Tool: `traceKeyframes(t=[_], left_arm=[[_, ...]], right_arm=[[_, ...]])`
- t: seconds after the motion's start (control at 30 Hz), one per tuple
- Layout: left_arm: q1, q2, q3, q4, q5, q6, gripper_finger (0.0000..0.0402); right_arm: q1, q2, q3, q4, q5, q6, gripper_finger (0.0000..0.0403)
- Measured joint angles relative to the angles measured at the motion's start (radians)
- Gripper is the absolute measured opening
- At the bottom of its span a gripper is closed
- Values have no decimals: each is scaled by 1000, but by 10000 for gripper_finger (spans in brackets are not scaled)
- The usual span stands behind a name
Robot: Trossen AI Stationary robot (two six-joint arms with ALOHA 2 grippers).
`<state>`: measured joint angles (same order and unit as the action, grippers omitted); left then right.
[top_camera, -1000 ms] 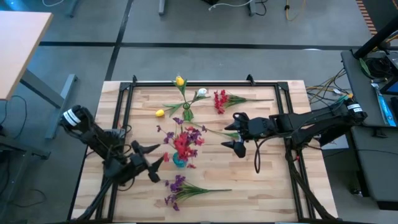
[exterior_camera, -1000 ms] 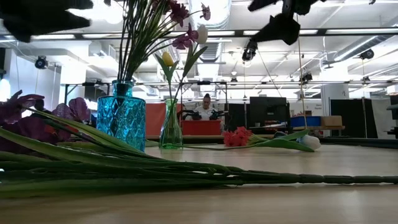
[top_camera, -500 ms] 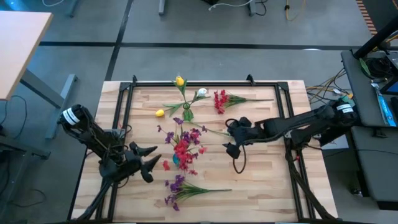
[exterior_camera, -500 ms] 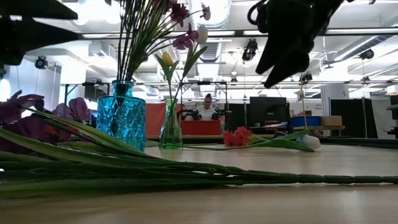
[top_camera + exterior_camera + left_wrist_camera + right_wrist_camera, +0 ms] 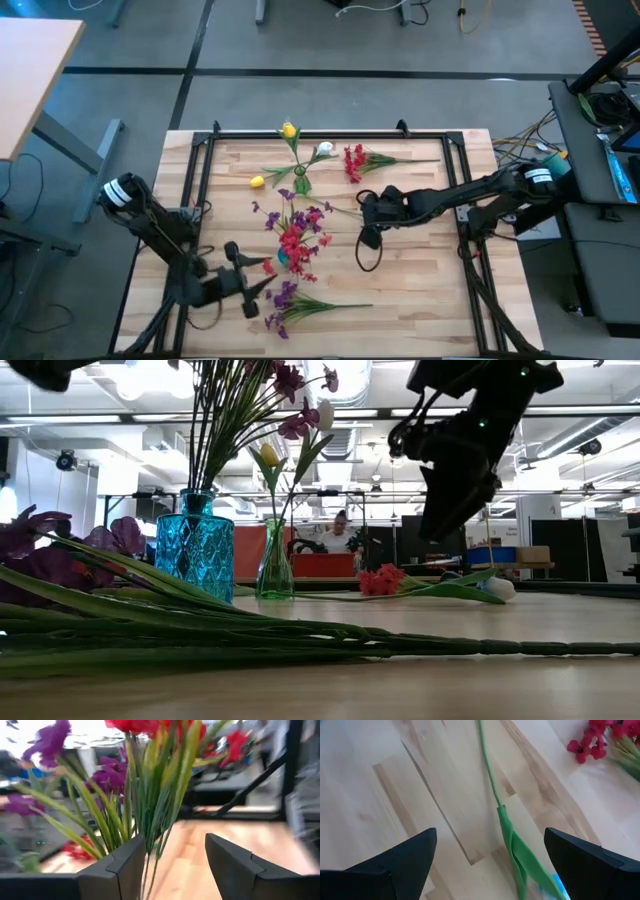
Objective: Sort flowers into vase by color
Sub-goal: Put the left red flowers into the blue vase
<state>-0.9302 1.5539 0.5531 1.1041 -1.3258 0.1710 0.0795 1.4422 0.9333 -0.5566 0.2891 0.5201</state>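
table: a light wooden tabletop (image 5: 420,300) inside a dark frame, seen whole from above.
blue vase: a teal glass vase (image 5: 194,556) stands near the middle of the tabletop, a little toward the left edge; it holds red and purple flowers (image 5: 297,232) on green stems.
green vase: a slimmer green glass vase (image 5: 275,567) stands toward the far edge, with a yellow bud (image 5: 289,130) and a white bud (image 5: 325,150) rising from it.
loose red spray: a red cluster (image 5: 354,161) lies flat near the far edge, just right of the green vase, its stem pointing toward the right edge.
loose purple spray: a purple cluster (image 5: 285,297) lies near the front edge, its stem running toward the right.
second yellow bud: a yellow flower (image 5: 257,181) leans out to the left from the green vase.
lone stem: a thin green stem with a leaf (image 5: 506,825) lies on the wood under the right arm.
left gripper: the left gripper (image 5: 253,284) hangs near the front-left part of the tabletop, just beside the blue vase and the purple spray; its jaws are spread and grasp nothing, and the bouquet stems show between them in the wrist view.
right gripper: the right gripper (image 5: 366,215) hangs right of the centre, above the lone stem; its jaws are spread wide and hold nothing.
background: a person (image 5: 343,529) sits far behind the table in the low view.
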Motion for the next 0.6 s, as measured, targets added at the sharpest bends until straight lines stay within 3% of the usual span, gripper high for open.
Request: traceKeyframes(t=[0.13,0.33,0.6], left_arm=[[43,36,83,-120,-109,-8,206],[75,42,77,-124,56,-64,210],[133,66,59,-127,56,-128,186]], right_arm=[[0,-15,0,20,0,0,361],[0,-31,1,25,0,0,361],[0,-32,1,23,0,0,361]])
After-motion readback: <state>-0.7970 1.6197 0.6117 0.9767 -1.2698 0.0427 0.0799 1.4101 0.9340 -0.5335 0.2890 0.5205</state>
